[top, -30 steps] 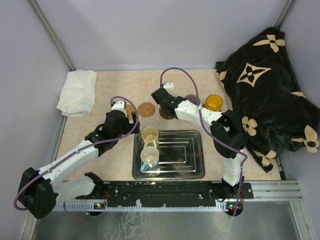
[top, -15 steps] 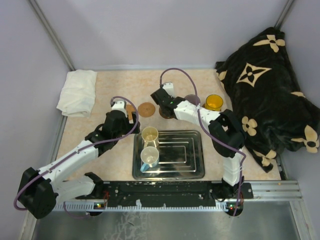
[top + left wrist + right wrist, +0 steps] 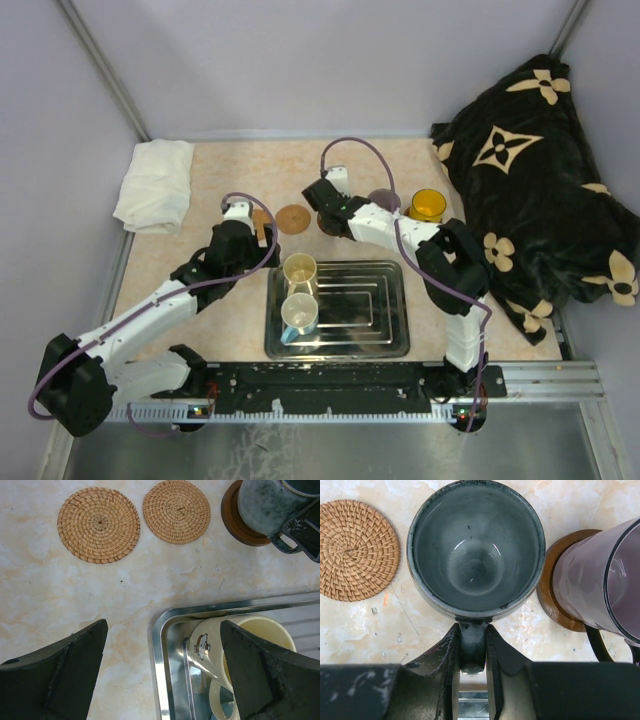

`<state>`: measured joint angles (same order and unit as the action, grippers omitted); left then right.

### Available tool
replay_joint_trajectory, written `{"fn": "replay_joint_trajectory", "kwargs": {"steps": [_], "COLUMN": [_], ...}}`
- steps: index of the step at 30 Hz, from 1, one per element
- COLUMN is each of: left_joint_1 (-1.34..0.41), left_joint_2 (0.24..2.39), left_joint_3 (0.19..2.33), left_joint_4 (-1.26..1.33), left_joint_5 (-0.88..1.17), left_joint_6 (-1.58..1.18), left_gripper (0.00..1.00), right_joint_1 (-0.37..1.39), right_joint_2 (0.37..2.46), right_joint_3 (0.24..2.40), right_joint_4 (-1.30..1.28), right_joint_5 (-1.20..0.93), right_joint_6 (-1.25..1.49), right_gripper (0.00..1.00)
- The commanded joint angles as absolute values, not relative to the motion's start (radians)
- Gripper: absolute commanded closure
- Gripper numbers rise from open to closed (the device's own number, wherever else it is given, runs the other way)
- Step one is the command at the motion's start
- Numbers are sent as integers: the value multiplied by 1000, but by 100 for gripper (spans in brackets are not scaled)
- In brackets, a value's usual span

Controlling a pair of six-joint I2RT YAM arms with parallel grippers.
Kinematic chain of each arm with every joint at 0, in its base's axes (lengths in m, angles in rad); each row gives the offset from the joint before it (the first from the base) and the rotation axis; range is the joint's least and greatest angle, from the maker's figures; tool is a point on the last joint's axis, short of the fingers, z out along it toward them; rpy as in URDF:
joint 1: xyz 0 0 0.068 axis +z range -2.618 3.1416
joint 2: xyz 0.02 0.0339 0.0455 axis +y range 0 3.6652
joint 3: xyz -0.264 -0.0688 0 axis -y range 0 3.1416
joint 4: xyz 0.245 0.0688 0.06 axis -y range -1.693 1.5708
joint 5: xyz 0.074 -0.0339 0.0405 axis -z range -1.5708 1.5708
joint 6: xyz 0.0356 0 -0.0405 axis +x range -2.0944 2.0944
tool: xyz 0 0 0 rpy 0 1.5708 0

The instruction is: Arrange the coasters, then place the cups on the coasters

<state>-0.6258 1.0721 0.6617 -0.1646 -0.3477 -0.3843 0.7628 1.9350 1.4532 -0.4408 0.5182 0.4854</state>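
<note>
Right pincer (image 3: 472, 650): closed narrow on the handle of the grey cup (image 3: 476, 550). The cup is upright over a dark wooden coaster (image 3: 234, 517) at the middle of the bench (image 3: 220, 165), just beyond the far rim of the metal tray (image 3: 157, 655). Whether its base rests on that coaster cannot be told.

Left pincer (image 3: 163, 627): jaws wide, holding nothing, hanging over the tray's far left corner.

A woven coaster (image 3: 98, 524) and a second woven coaster (image 3: 176, 511) lie flat side by side, not touching, toward the left edge from the grey cup.

The purple cup (image 3: 600, 575) stands on a brown wooden coaster (image 3: 555, 602) just beside the grey cup, on its right-edge side. The orange-yellow cup (image 3: 428, 205) stands next along, near the dark blanket (image 3: 530, 200); what lies under it cannot be seen.

The cream cup (image 3: 300, 268) and the white cup (image 3: 299, 312), blue on the handle, stand in the tray's left part, the cream one nearer the far rim.

A white cloth (image 3: 155, 185) lies at the far left corner.
</note>
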Motion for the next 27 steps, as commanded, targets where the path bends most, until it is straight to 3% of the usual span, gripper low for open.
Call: {"fn": "replay_joint_trajectory", "kwargs": {"steps": [1,14,23,27], "left_joint_1": [-624,-624,-624,-624], "left_joint_2": [1075,1078,1070,1063], "left_joint_3": [682,682,678,675], "left_joint_4": [-158,-158,-160,-162], "left_joint_5": [-351,-351,-350,-351], "left_joint_6": [-380,-382,-384,-384], "left_gripper": [0,0,0,0], "right_joint_1": [760,797,805,817], "right_joint_2": [1912,1904,1888,1861], "right_joint_3": [1445,1430,1428,1428], "right_joint_4": [-390,-415,-423,-430], "right_joint_5": [529,572,602,621], "right_joint_6": [506,523,523,518], "right_gripper": [96,67,39,35]}}
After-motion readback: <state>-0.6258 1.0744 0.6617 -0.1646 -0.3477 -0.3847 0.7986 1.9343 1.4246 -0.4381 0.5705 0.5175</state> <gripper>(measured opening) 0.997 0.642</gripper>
